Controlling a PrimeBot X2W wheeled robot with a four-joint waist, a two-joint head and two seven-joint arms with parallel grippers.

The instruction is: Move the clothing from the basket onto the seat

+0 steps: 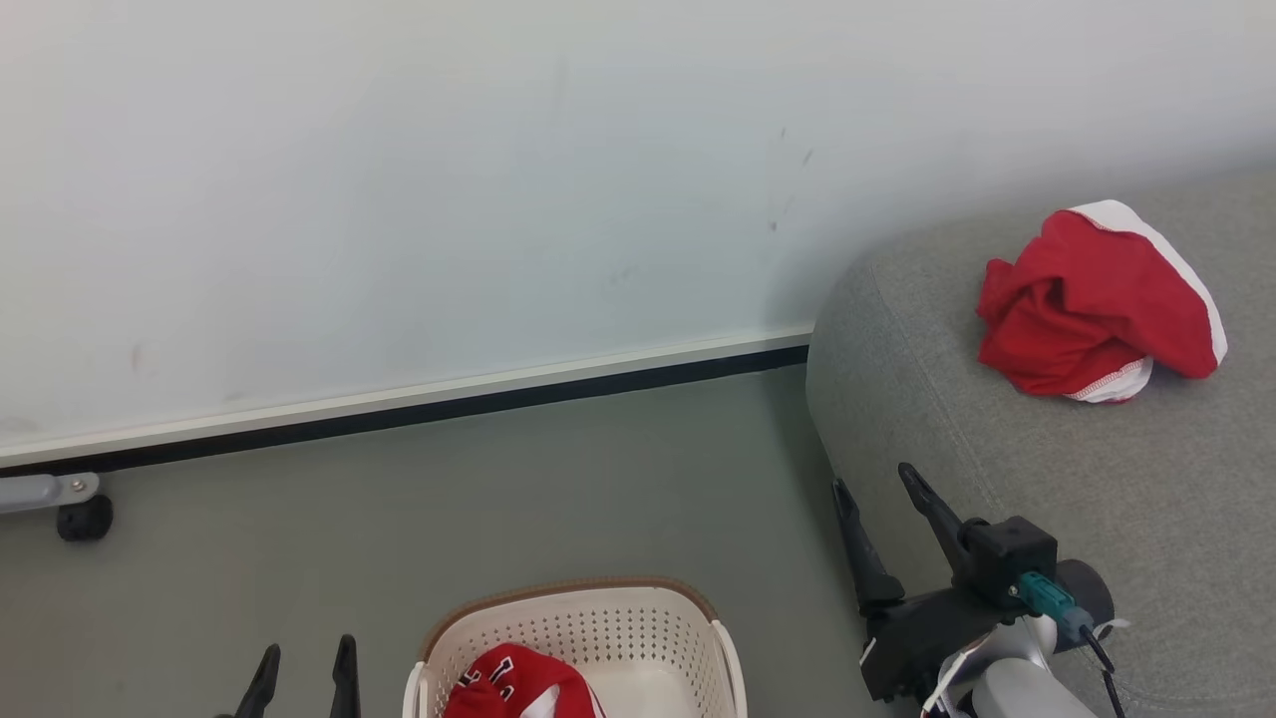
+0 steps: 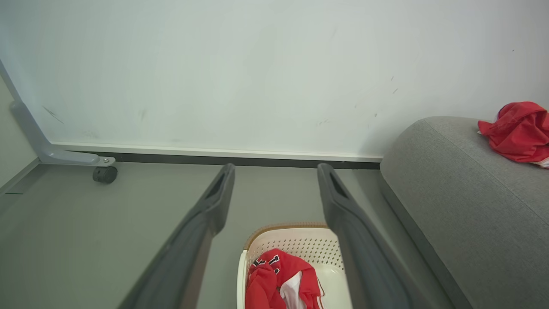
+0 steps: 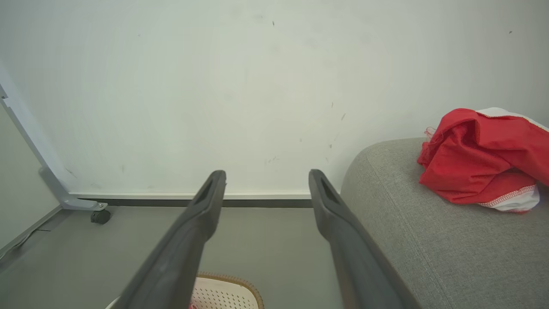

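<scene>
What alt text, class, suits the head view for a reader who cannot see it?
A red garment lies on a grey sofa; a basket on the floor holds a red jersey. The left end effector and right end effector are open.

1. Head view looks forward and down: wall (image 1: 399, 199) above, basket (image 1: 573, 590) bottom centre, sofa (image 1: 997, 469) right.
2. Left wrist view looks along the left gripper (image 2: 276, 169), low over the basket.
3. Right wrist view, nearer the sofa, shares that wall.
</scene>
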